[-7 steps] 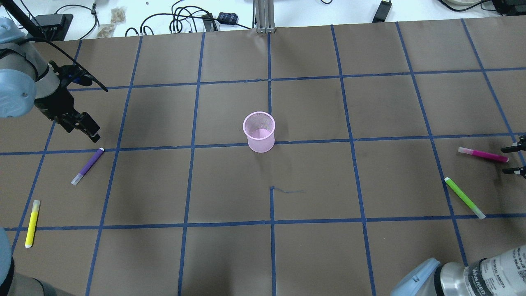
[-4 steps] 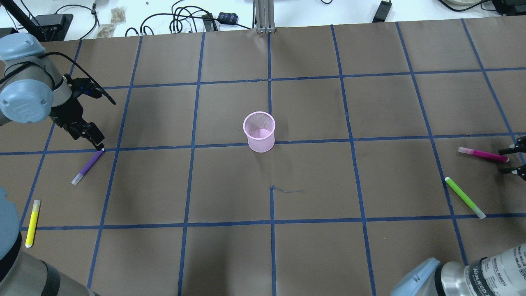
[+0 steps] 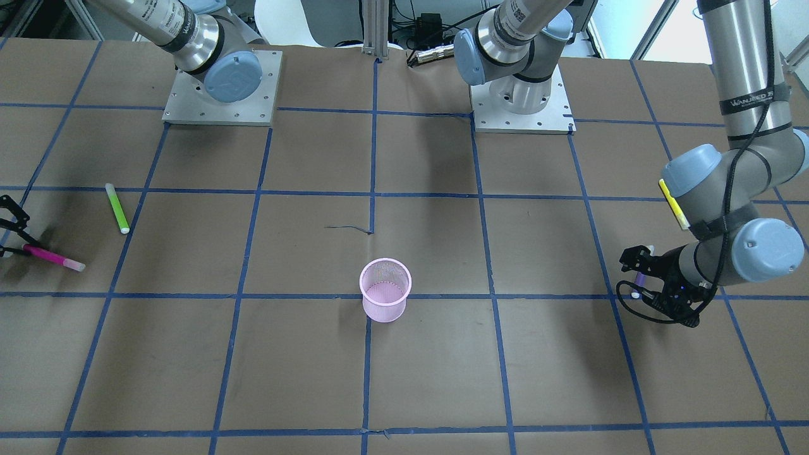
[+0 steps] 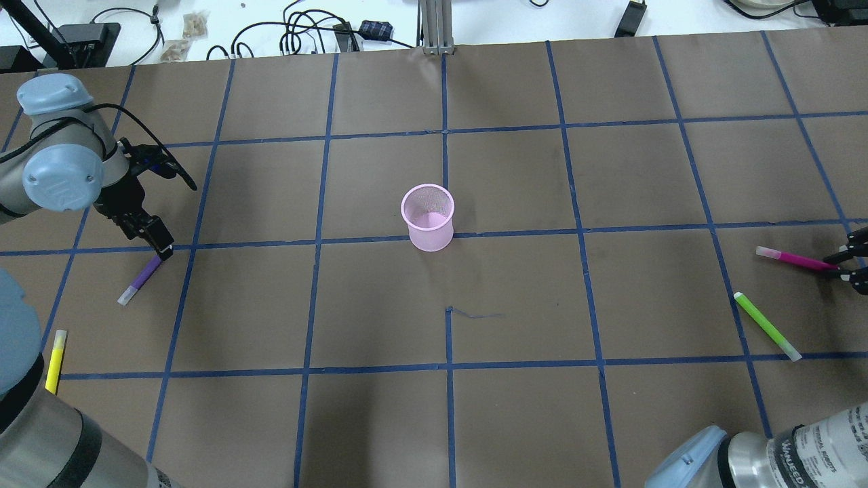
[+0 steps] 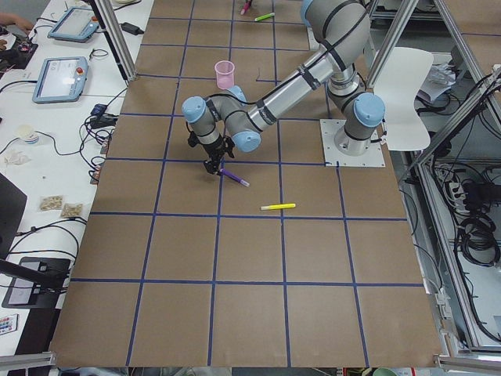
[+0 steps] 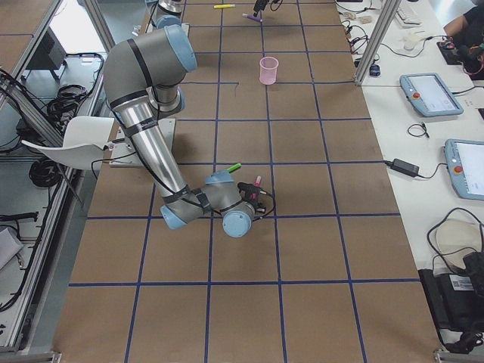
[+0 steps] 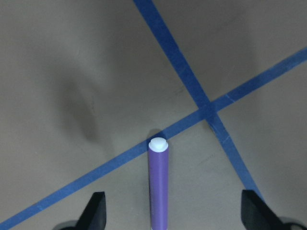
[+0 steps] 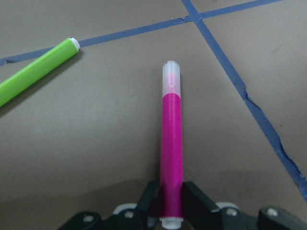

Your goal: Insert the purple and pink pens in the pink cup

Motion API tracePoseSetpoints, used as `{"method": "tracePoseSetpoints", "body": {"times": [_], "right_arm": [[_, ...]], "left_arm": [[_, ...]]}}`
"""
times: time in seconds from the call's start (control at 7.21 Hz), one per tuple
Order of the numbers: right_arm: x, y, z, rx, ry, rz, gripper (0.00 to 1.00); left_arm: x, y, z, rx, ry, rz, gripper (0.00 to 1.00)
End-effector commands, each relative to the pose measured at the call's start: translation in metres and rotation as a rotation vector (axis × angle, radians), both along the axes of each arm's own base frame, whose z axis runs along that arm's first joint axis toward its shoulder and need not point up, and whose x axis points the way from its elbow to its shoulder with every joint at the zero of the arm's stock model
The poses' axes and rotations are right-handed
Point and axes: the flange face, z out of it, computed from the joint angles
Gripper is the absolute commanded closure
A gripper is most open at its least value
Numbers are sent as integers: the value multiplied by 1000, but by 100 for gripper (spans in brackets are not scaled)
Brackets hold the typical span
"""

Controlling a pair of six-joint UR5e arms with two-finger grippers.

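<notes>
Right gripper [image 4: 839, 266] cut off at overhead's edge (pink pen [image 4: 140, 280] partly covered).

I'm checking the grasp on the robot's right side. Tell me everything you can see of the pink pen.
The pink pen is a slim, plastic-looking marker with a magenta barrel and a pale see-through cap at one end. It lies flat on the brown table, apart from a green pen. The right gripper has its jaws closed on the pen's other end.

"WANJEED" on left arm [image 3: 751, 98], right arm [image 4: 807, 449]
</notes>
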Motion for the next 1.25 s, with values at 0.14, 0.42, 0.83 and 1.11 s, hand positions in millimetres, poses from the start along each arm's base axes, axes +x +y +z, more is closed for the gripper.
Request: {"method": "tracePoseSetpoints", "body": {"times": [0.14,0.42,0.83,1.11], "right_arm": [[6,-4,25,22,18,-32,93],[27,-5,78,40,62,-18,93],[114,-36,174,100,124,-78,91],[252,-80,215,179,149,-61,92]], "left_arm": [[2,-1,-7,5,5,-3,2],[3,-1,-9,11,4,-6,2],[3,-3,-17,9,8,0,6],[4,-5,-19,-10,0,2,18]]}}
